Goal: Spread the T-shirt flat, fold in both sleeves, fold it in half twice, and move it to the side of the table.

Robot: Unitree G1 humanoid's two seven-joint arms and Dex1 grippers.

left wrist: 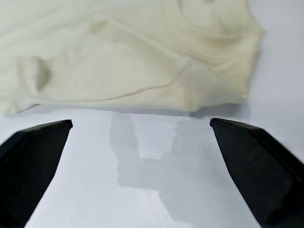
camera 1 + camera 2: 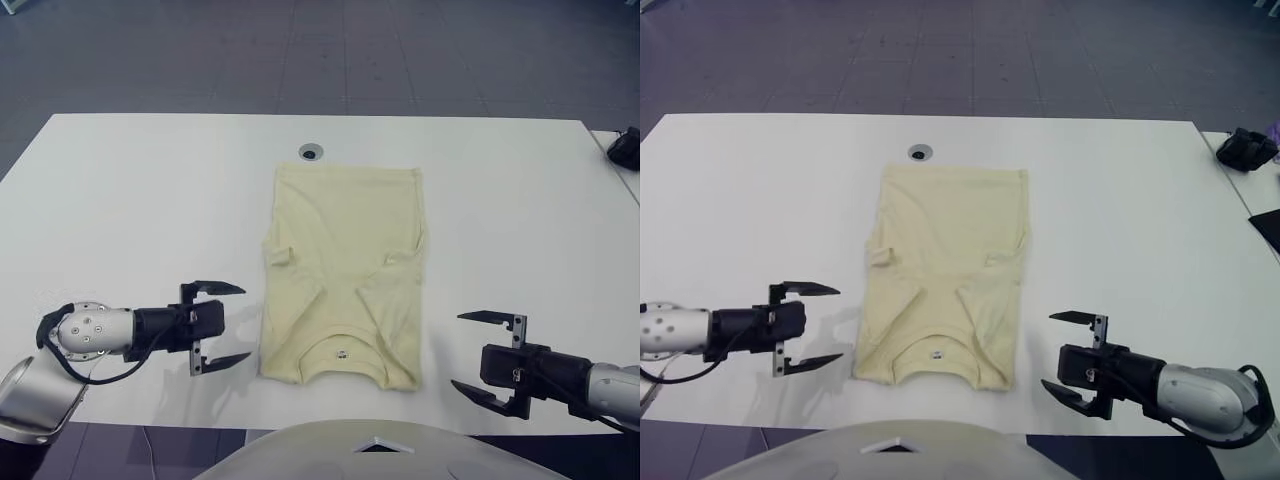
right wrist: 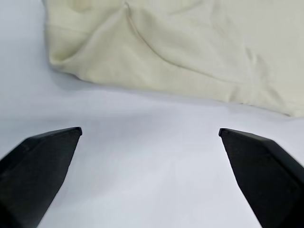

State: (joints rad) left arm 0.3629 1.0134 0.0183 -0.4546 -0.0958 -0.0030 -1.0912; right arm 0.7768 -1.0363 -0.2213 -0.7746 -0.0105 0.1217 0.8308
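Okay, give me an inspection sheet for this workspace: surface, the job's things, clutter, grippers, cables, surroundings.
Surface: white table, with a round cable port just beyond the shirt.
Job's things: pale yellow T-shirt lying flat mid-table, both sleeves folded in, collar toward the robot; not yet folded in half.
Clutter: black object at the far right, past the table's edge.
Grippers: left gripper open, beside the shirt's near left corner, apart from it; right gripper open, off the shirt's near right side, apart from it.
Cables: black cable looping at the left wrist.
Surroundings: grey floor beyond the table.
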